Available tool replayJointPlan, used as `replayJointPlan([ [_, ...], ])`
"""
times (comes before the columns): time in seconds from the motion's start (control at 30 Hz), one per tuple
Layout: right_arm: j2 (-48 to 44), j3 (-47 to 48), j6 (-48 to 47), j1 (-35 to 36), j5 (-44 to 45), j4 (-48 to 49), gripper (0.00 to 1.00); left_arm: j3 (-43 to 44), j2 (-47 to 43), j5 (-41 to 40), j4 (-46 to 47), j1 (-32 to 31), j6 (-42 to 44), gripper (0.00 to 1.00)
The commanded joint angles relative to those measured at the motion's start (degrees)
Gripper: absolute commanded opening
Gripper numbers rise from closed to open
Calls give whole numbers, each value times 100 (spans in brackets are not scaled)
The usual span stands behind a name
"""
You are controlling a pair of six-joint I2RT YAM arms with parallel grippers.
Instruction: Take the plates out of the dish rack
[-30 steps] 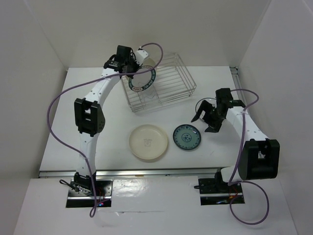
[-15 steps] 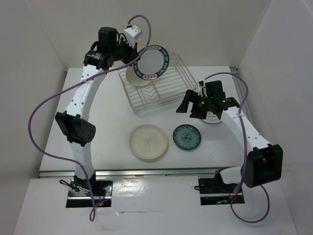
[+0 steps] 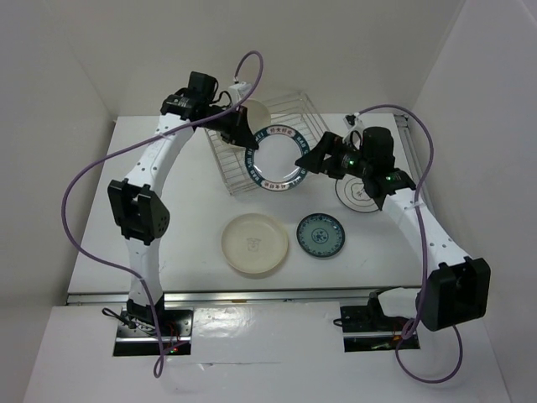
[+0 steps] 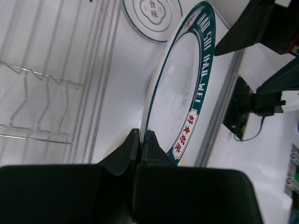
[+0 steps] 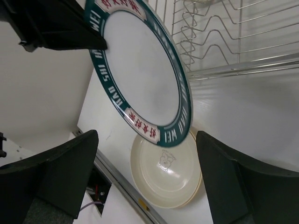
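Left jaws clench the green-rimmed white round plate (image 3: 275, 159) (tilted, in mid-air); right jaws gape, released, just beside it.

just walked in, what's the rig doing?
Left claw is shut on the rim of the green-rimmed plate, holding it in the air by the dish rack. Right claw is open beside its far edge, not gripping. Cream plate and blue-patterned plate lie on the table; one tan plate is in the rack.
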Motion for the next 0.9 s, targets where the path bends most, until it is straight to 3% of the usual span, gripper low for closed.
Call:
replayJointPlan([
  [0.0, 241, -150, 259, 19, -336, 740, 89, -52, -11, 971, -122, 30, -172, 0],
  [0.17, 347, -274, 312, 19, -336, 906, 67, -158, -11, 1560, -245, 30, -50, 0],
  [0.27, 347, -274, 312, 19, -336, 907, 60, -158, -11, 1692, -307, 30, 21, 0],
  [0.3, 399, -274, 312, 19, -336, 907, 47, -158, -11, 1692, -307, 30, 21, 0],
  [0.47, 400, -274, 365, 19, -337, 960, 0, -158, 95, 1307, -500, 30, 196, 0],
  [0.53, 400, -274, 418, 19, -275, 960, 0, -105, 156, 1052, -562, 30, 249, 2],
  [0.57, 400, -274, 418, 19, -214, 960, 0, -44, 208, 711, -614, 30, 250, 32],
  [0.63, 338, -187, 418, 19, 100, 724, 0, 44, 209, 201, -615, 30, 250, 64],
  [0.7, 278, -72, 471, 19, 436, 451, 0, -8, 157, -501, -484, 100, 22, 78],
  [0.8, 58, -71, 681, -314, 744, 301, 0, -674, -238, -1361, 192, 224, -400, 88],
  [0.87, -144, -71, 882, -665, 999, 99, 0, -1270, -493, -2013, 833, 285, -532, 90],
])
